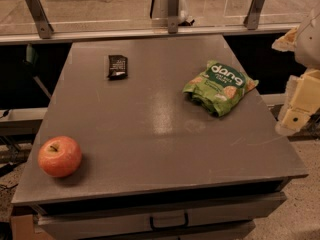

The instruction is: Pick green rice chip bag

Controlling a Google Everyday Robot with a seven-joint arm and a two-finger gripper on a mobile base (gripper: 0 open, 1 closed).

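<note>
The green rice chip bag (220, 87) lies flat on the right half of the grey table (150, 134), with white "dang" lettering on a dark green patch and pictured round chips. My gripper (298, 106), cream coloured, hangs off the table's right edge, to the right of the bag and a little nearer the front. It is apart from the bag and holds nothing that I can see.
A red apple (59, 156) sits at the front left of the table. A small black flat packet (117, 66) lies at the back left. A metal rail with posts (173, 14) runs behind the table. A drawer handle (169, 220) shows below the front edge.
</note>
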